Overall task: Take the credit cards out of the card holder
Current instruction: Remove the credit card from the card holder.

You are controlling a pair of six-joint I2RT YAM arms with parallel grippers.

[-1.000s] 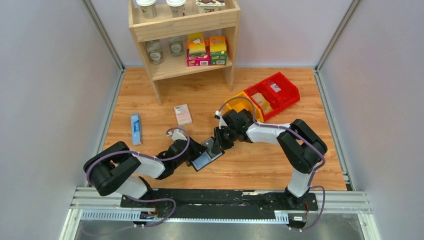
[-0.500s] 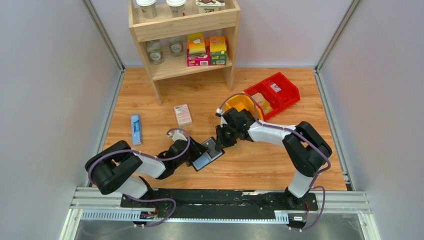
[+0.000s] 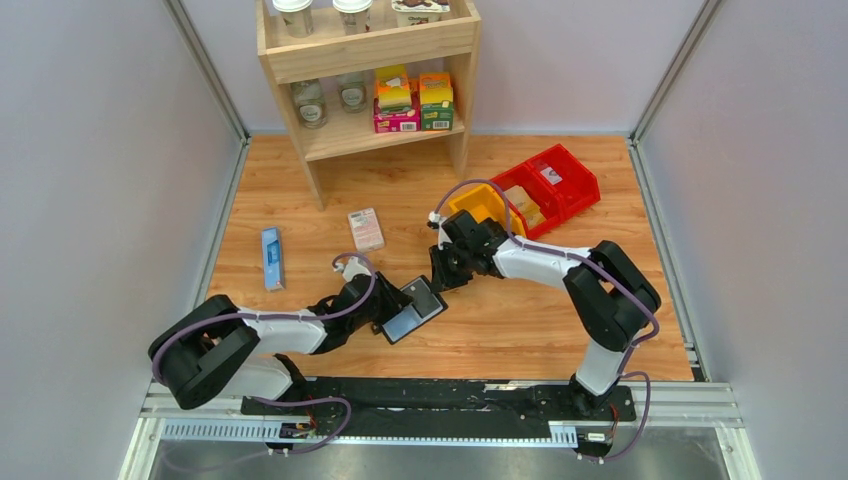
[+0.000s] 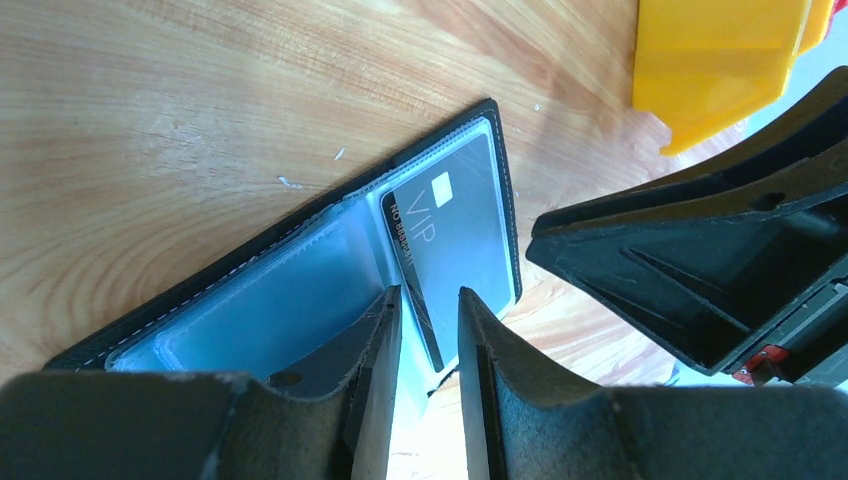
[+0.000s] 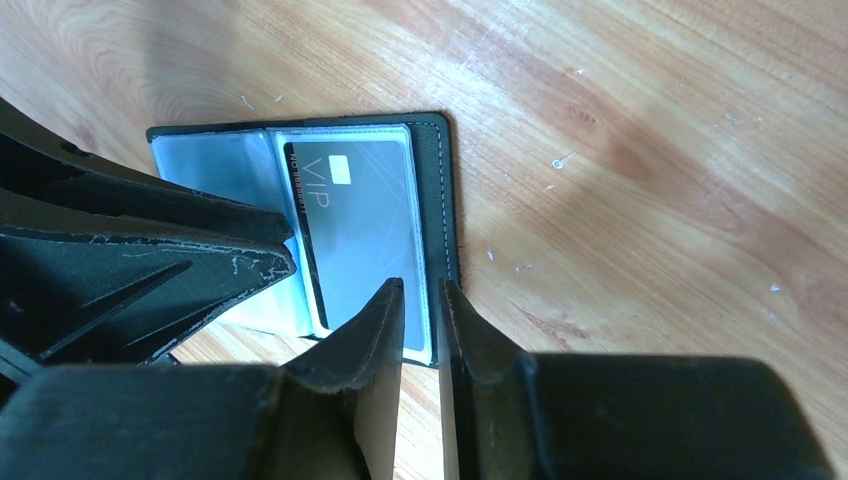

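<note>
The card holder (image 3: 405, 324) lies open on the wooden table between my two grippers. Its far half holds a dark grey credit card (image 3: 425, 297) marked VIP in the clear pocket. The card also shows in the left wrist view (image 4: 455, 225) and the right wrist view (image 5: 355, 220). My left gripper (image 3: 396, 306) is over the holder's fold, jaws a narrow gap apart (image 4: 425, 292), with the card's corner showing in the gap. My right gripper (image 3: 441, 282) is at the holder's far black edge (image 5: 441, 180), jaws almost together (image 5: 420, 283), with nothing visibly pinched.
A yellow bin (image 3: 480, 205) and red bins (image 3: 545, 185) stand just behind the right gripper. A pink-and-white box (image 3: 366, 229) and a narrow blue box (image 3: 271, 257) lie to the left. A wooden shelf (image 3: 365, 60) with jars and cartons stands at the back.
The left arm's elbow has swung out to the left while its gripper stays at the holder. The right gripper has shifted slightly towards the far side. The holder has not moved.
</note>
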